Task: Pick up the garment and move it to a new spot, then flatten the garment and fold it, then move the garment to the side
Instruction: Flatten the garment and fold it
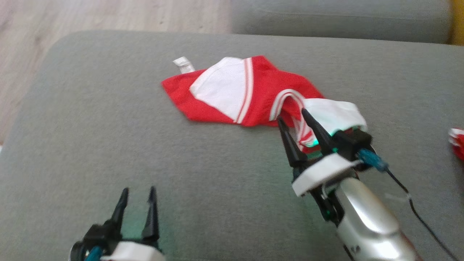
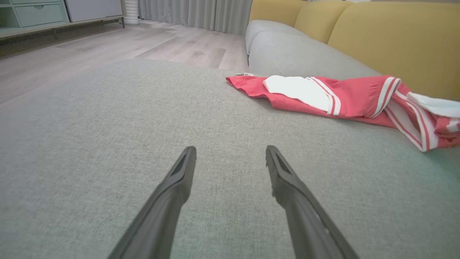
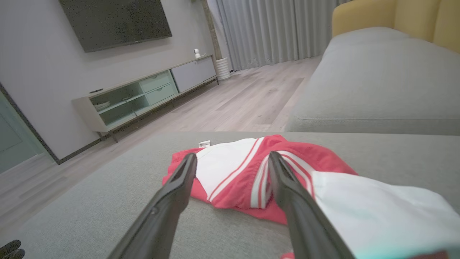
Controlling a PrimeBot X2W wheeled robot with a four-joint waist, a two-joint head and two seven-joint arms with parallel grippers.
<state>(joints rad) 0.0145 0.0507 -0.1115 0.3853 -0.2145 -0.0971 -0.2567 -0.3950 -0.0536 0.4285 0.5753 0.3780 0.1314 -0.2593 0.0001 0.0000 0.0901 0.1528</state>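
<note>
the garment (image 1: 250, 90) lies on a big grey cushion (image 1: 108, 137), nearer the far edge than the near edge and a bit right of the middle. it is bumpy, not flat. its little white label (image 1: 183, 64) sticks out at the end closest to the far left corner.

the right claw (image 1: 292, 116) is wide open at the garment's near right end. a stripy edge shows between its two dark fingers, and a white sleeve lies just beside it. nothing is pinched.

the left claw (image 1: 138, 189) is wide open too, over bare grey cloth close to the near edge, well apart from the garment.

a small red thing (image 1: 457, 141) peeks in at the cushion's right edge.

past the far edge there is a wood floor (image 1: 108, 14) and a second grey cushion (image 1: 326, 18) with a yellow sofa back (image 2: 395, 36). across the room are a dark tv (image 3: 115, 21), a long low cabinet (image 3: 143, 93) and grey curtains (image 3: 266, 32).
</note>
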